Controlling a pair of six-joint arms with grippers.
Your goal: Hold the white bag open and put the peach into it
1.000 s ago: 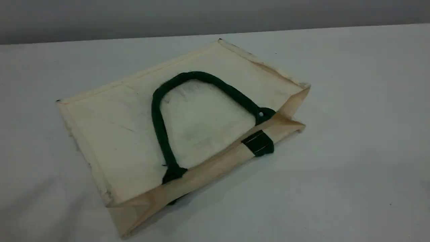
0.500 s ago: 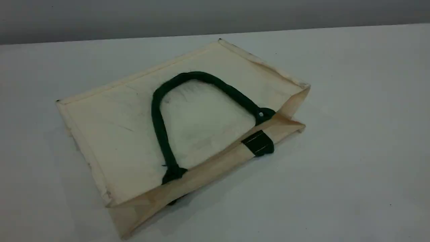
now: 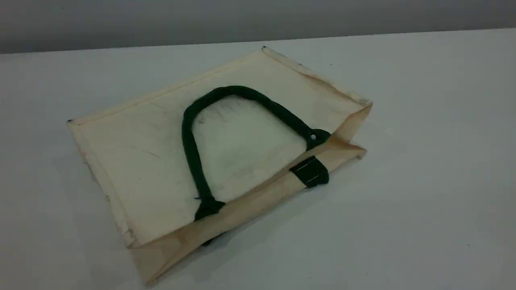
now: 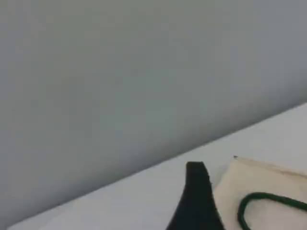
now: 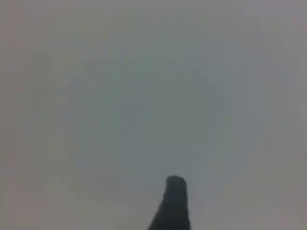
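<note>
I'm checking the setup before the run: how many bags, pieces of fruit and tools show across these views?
Bag: 1, the white bag
Peach: 0 in view
Tools: 2, the left tool and the right tool
Total: 3

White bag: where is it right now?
In the scene view the white bag lies flat on the table, slightly left of centre, its green handle folded on top.

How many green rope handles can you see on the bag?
1. The green rope handle lies flat on top of the white bag. A second may be hidden underneath; only a green tab shows at the near edge.
</note>
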